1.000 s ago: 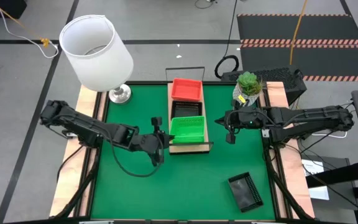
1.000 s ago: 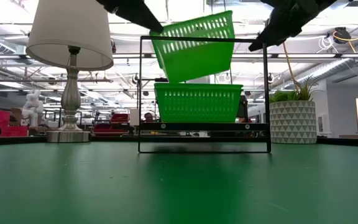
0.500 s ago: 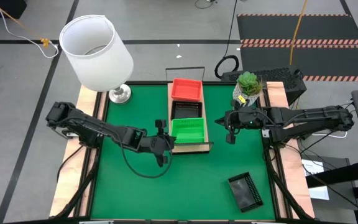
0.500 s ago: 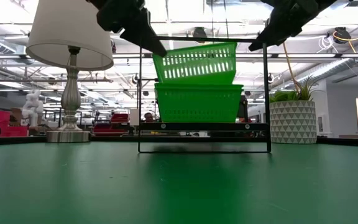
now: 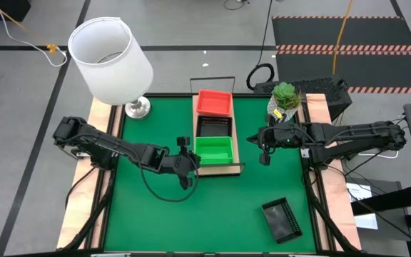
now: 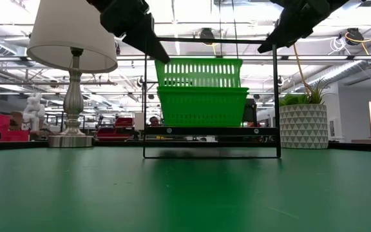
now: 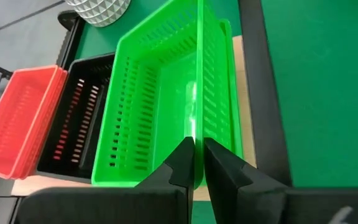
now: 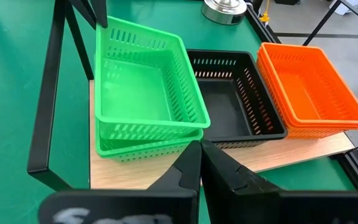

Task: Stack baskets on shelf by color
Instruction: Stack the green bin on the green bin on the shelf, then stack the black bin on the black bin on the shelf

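On the wooden shelf (image 5: 235, 152), green baskets (image 5: 215, 150) sit nested at the near end, the top one empty and seated on those beneath; a black stack (image 5: 213, 126) holds the middle and an orange-red stack (image 5: 214, 102) the far end, all empty; one black basket (image 5: 282, 218) lies apart on the green table (image 5: 148, 214); the left hand (image 7: 195, 163) pinches the top green basket's near wall between narrowly parted fingers; the right hand (image 5: 263, 155), fingers together and holding nothing, hovers beside the shelf.
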